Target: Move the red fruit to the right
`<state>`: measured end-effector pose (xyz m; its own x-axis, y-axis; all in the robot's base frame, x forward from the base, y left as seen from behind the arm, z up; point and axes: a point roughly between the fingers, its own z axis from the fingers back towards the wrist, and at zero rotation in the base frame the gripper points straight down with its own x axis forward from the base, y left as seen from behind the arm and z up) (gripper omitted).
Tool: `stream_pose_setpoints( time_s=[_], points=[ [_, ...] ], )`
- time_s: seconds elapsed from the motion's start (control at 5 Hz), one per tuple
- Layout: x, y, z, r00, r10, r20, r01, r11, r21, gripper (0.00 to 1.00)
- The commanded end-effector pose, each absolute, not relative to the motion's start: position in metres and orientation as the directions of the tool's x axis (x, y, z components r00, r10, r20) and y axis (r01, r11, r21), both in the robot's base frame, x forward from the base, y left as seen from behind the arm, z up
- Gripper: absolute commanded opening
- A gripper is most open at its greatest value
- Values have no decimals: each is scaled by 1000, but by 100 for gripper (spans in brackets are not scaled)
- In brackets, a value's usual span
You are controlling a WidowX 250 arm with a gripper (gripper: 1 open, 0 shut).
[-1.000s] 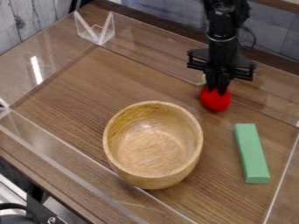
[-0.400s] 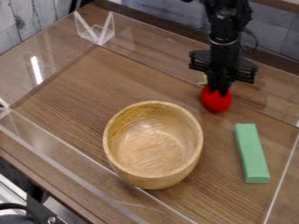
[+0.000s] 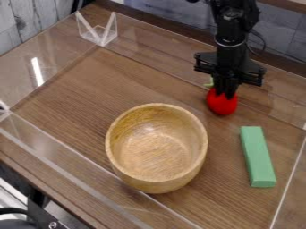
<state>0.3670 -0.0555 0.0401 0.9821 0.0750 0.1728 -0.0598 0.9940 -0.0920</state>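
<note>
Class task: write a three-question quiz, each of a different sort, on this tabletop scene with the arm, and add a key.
1. True or false: the pincer is shut on the red fruit.
2. The green block lies: A) inside the wooden bowl; B) on the table, right of the bowl; C) under the pincer.
3. Fill in: the bowl holds ____.

Key: 1 true; 2 B; 3 nothing.

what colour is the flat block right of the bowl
Green; the flat block shows clearly in the camera view.
</note>
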Motion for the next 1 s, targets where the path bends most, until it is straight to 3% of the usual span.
stream_pose_setpoints(
  time_s=[0.0,0.6,0.8],
  points=[
    [370,-65,43,975,53,215,-32,994,-101,0],
    [366,-56,12,974,32,224,-7,994,-110,0],
    [364,-56,17,975,59,214,-35,993,-113,100]
  ],
)
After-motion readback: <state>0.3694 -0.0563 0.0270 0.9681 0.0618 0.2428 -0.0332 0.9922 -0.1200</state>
